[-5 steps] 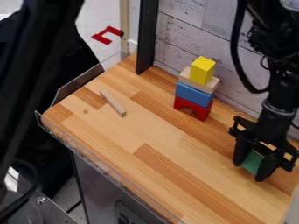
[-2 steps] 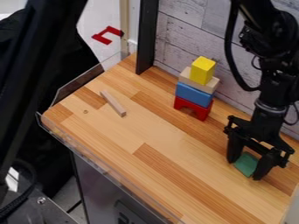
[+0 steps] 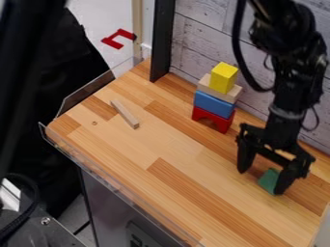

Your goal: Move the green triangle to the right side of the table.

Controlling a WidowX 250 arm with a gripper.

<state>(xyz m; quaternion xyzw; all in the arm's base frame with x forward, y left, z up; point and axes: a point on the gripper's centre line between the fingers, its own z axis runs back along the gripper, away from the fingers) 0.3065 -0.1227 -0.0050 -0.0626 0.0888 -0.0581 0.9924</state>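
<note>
At the right of the table, my gripper (image 3: 262,182) hangs low with its fingers spread wide. The green triangle (image 3: 268,180) rests on the wood between them, close beside the right-hand finger, which hides part of it. A gap separates it from the left-hand finger.
On the wooden table (image 3: 174,159), a stack stands near the back wall: a red arch (image 3: 222,123), a blue block (image 3: 213,104), a tan block (image 3: 205,85) and a yellow block (image 3: 224,77). A thin wooden stick (image 3: 125,114) lies at the left. Clear panels edge the table.
My gripper has moved left and its fingers have spread apart. The green triangle has shifted slightly left and now sits nearer the right-hand finger. The stack and stick have stayed put.
</note>
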